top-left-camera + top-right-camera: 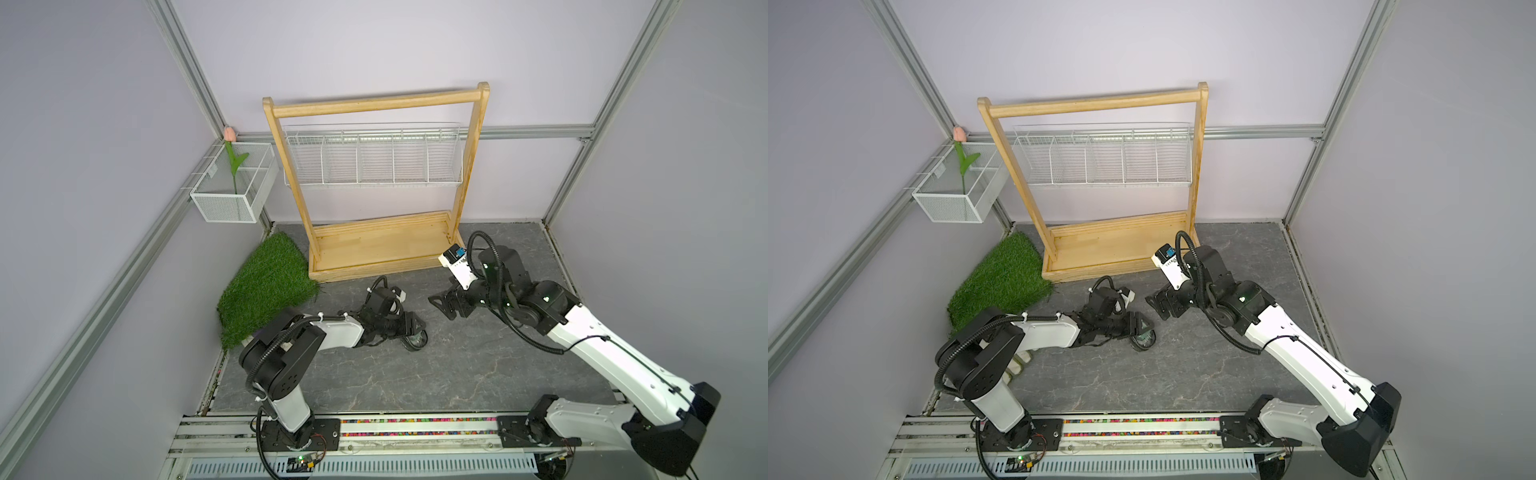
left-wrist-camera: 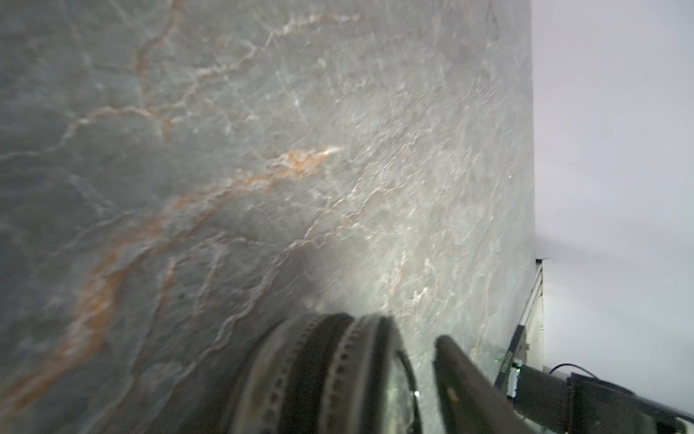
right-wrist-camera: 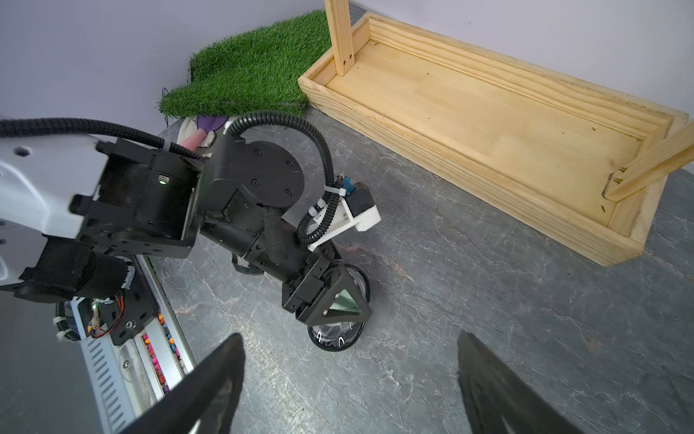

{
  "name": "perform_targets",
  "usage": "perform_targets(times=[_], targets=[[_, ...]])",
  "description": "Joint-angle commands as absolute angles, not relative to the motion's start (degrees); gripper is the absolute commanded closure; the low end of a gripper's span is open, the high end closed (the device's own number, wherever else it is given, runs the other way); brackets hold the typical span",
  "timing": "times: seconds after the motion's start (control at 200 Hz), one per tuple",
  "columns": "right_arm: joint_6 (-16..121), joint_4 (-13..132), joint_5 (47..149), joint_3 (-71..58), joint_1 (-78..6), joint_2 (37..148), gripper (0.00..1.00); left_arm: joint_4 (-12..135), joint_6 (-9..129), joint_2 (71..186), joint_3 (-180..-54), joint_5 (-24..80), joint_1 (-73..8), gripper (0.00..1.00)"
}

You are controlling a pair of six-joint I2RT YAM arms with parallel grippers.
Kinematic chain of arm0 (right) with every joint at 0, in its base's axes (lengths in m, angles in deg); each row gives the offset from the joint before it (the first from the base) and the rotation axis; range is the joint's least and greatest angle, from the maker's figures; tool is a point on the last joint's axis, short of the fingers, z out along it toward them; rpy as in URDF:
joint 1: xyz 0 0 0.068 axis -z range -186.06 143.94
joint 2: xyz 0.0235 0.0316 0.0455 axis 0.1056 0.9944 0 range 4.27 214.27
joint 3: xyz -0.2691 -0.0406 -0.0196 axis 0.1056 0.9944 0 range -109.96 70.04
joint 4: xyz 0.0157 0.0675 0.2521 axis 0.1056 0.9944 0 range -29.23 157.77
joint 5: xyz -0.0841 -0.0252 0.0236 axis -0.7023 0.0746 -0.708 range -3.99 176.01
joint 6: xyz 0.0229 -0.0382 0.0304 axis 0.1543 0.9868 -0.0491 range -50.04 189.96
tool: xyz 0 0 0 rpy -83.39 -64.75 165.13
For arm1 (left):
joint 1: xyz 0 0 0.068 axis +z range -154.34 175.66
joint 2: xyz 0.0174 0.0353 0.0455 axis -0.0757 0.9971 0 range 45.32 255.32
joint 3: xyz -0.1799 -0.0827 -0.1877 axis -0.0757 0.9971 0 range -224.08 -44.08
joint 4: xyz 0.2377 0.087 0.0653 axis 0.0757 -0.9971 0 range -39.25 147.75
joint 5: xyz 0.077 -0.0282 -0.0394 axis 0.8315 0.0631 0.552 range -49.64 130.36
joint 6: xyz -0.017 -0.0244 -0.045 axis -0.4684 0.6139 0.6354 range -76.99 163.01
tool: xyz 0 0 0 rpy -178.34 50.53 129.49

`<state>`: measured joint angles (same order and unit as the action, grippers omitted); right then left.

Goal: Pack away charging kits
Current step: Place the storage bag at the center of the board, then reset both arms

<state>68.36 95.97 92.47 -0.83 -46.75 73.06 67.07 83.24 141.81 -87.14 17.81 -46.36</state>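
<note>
An oval clear pouch with a black rim (image 1: 415, 343) (image 1: 1143, 343) stands on edge on the grey table between the fingers of my left gripper (image 1: 413, 330). In the left wrist view the pouch (image 2: 330, 375) fills the lower middle. Bare table shows between it and one dark finger (image 2: 462, 379), so the jaws stand open. In the right wrist view a mint-green patch (image 3: 343, 300) shows through the pouch (image 3: 334, 336), which looks like the charger block. I cannot make out the cable coil. My right gripper (image 3: 349, 357) (image 1: 442, 305) hovers open and empty just right of the pouch.
A wooden rack (image 1: 374, 249) with a tray base and a white wire basket (image 1: 374, 162) stands at the back. A grass mat (image 1: 270, 286) lies at the left, with a mesh box (image 1: 232, 187) on the wall. Small white, purple and pink items (image 3: 202, 127) lie behind my left arm.
</note>
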Motion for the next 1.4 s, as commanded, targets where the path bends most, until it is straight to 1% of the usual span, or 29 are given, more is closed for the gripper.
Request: perform_targets(times=[0.0,0.145,0.195,0.27,0.33,0.435,0.5,0.565,0.63,0.69,0.755,0.815,0.86,0.96,1.01,1.13,1.19,1.24,1.265,1.325,1.365,1.395], targets=[[67.29,94.03,93.14,-0.55,-45.75,72.58,0.11,53.50,77.06,138.11,-89.10,28.01,-45.85,0.01],[66.23,95.13,90.12,-1.03,-43.72,71.89,0.11,37.63,73.16,130.42,-93.68,40.59,-45.14,0.01],[66.16,95.75,87.62,-1.41,-43.08,71.90,0.11,32.17,73.61,127.67,-95.18,46.78,-44.83,0.01],[66.54,94.61,83.83,-0.64,-42.22,71.15,0.11,27.50,72.19,123.04,-95.85,50.60,-43.08,0.00],[67.82,89.92,81.85,2.25,-41.39,68.93,0.11,24.88,71.37,119.03,-96.21,51.93,-41.11,0.00],[74.05,73.10,79.99,12.90,-40.07,63.21,0.11,22.60,70.32,111.80,-96.31,57.53,-38.21,0.00],[78.50,69.65,78.95,15.02,-38.48,63.73,0.11,24.23,69.48,107.46,-95.57,61.39,-35.28,0.00],[78.81,72.76,74.43,12.41,-35.18,66.87,0.10,27.86,68.23,104.52,-93.95,63.99,-30.84,0.00],[78.24,69.44,72.40,13.91,-29.86,67.10,0.10,35.85,65.13,102.67,-89.77,64.69,-26.77,0.00],[75.43,66.75,74.25,16.44,-23.06,65.84,0.10,44.90,59.99,101.78,-84.88,67.42,-25.82,0.00],[73.73,62.73,77.13,21.48,-15.68,64.28,0.10,50.34,55.47,102.20,-82.34,71.58,-25.27,0.00],[72.43,57.21,78.25,27.71,-11.10,63.60,0.10,55.31,50.80,103.56,-79.89,74.41,-24.35,0.00],[71.52,53.06,79.85,31.79,-8.61,63.95,0.10,60.37,47.55,105.28,-77.33,73.74,-22.84,0.00],[70.62,43.46,80.60,37.72,-7.49,67.90,0.11,71.05,47.79,110.38,-72.40,71.58,-18.96,0.00],[70.83,38.67,79.72,39.74,-7.42,71.73,0.11,76.62,46.44,112.79,-70.29,71.64,-18.58,0.00],[71.37,27.67,79.01,44.16,-6.95,79.59,0.11,93.25,42.20,119.13,-65.59,66.25,-17.20,0.00],[71.37,19.51,79.03,47.32,-6.66,83.40,0.11,94.30,43.07,121.39,-66.85,65.65,-16.60,0.00],[71.73,10.01,79.83,50.15,-6.37,86.97,0.11,97.68,42.52,124.07,-67.37,62.20,-14.86,0.00],[71.73,6.73,80.08,51.04,-6.37,88.68,0.11,96.67,42.44,124.92,-68.36,62.49,-14.57,0.00],[72.30,4.65,81.09,51.19,-6.38,91.55,0.11,95.71,42.16,125.78,-69.77,61.69,-13.35,0.00],[72.25,3.93,81.35,50.38,-6.39,93.35,0.11,100.07,42.85,127.17,-68.32,59.70,-11.67,0.00],[72.26,6.53,81.37,49.50,-6.28,93.03,0.11,103.86,43.88,128.77,-66.98,58.43,-10.38,0.00]])
